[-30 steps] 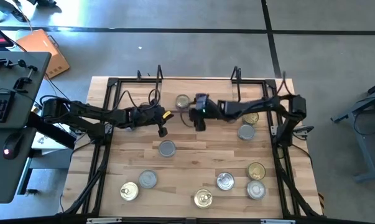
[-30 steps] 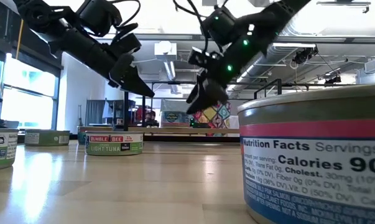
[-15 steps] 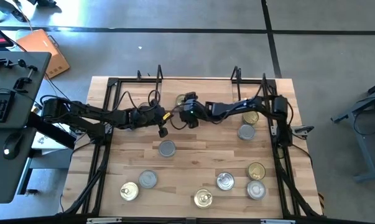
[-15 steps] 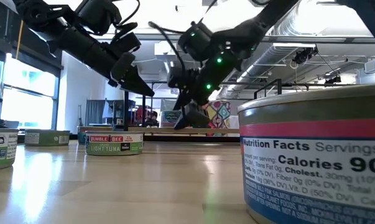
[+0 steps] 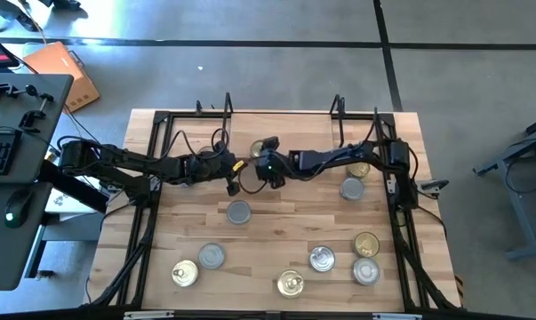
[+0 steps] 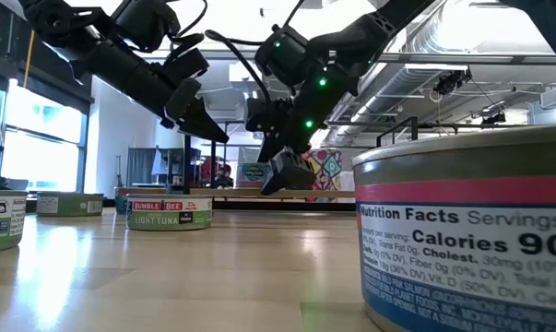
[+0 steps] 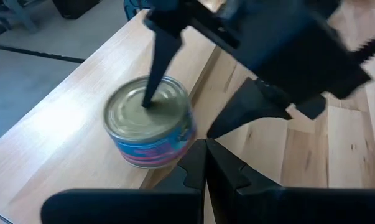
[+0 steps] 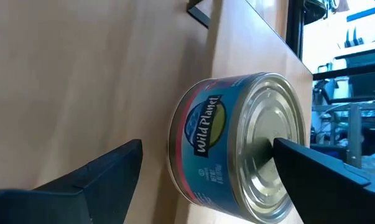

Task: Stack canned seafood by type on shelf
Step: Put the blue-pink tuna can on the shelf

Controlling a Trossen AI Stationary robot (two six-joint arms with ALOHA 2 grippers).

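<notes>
Shelf [image 5: 250, 124], can [image 8: 237, 146] between open right end effector [image 8: 206, 168] fingers

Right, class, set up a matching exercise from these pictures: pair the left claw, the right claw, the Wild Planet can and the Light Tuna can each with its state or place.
Things:
1. left claw
2. right claw
3. Wild Planet can
4. Light Tuna can

States or places:
A. sits on the shelf board, between two open fingers
B. shut, holding nothing
C. open around a can
D. stands on the table, away from both claws

Pairs: 1-B, 2-C, 3-A, 4-D
</notes>
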